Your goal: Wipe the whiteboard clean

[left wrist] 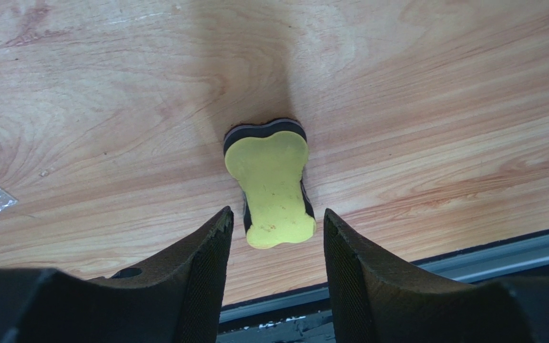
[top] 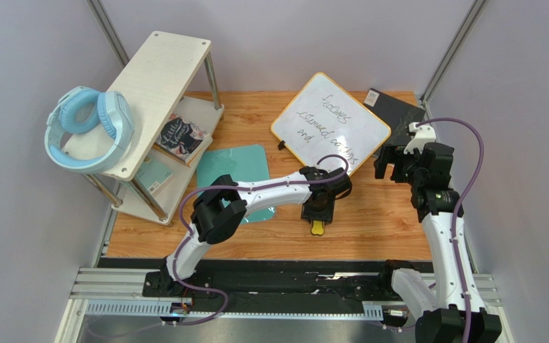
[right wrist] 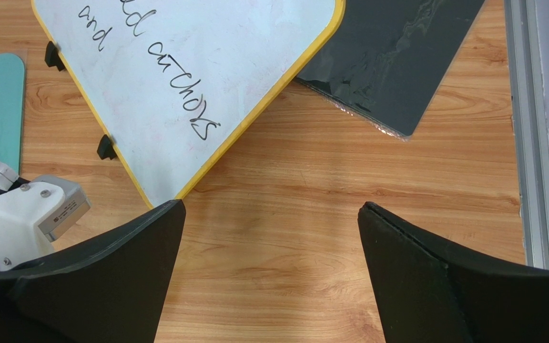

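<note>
The whiteboard (top: 331, 121), yellow-framed with black handwriting, lies tilted at the back centre of the wooden table; it also shows in the right wrist view (right wrist: 184, 71). A yellow bone-shaped eraser (left wrist: 270, 182) with a dark underside lies on the table near the front edge (top: 317, 227). My left gripper (left wrist: 276, 214) is open just above it, with its fingertips either side of the eraser's near end and not touching it (top: 318, 207). My right gripper (right wrist: 270, 207) is open and empty over bare wood by the whiteboard's near right corner (top: 392, 166).
A teal cutting board (top: 238, 179) lies left of the whiteboard. A dark grey panel (top: 395, 111) lies at the back right, partly under the whiteboard (right wrist: 392, 57). A white shelf (top: 156, 107) with blue headphones (top: 87, 128) stands at the left. A metal rail (left wrist: 471, 250) runs along the front edge.
</note>
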### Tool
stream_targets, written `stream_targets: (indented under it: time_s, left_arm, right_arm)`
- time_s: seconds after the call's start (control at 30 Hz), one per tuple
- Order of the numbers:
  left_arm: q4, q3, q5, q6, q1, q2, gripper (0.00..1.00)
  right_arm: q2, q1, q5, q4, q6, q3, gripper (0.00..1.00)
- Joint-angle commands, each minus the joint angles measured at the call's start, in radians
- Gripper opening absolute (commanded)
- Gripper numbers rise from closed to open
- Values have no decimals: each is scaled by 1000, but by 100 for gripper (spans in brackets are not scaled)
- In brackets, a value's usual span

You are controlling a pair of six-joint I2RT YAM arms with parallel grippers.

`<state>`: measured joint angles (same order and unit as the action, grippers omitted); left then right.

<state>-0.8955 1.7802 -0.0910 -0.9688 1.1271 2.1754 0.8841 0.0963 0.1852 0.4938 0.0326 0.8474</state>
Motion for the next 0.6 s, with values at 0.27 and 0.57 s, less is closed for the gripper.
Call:
stream_targets:
  time_s: [0.27,0.57]
  left_arm:
    - [-69,108,-16,-5,3,60,55]
    - [-121,180,-9,7,2,101,51]
  right_arm:
    - [9,6,20,-24,-11,19,97]
    - [1,14,20,-21,-11,19,97]
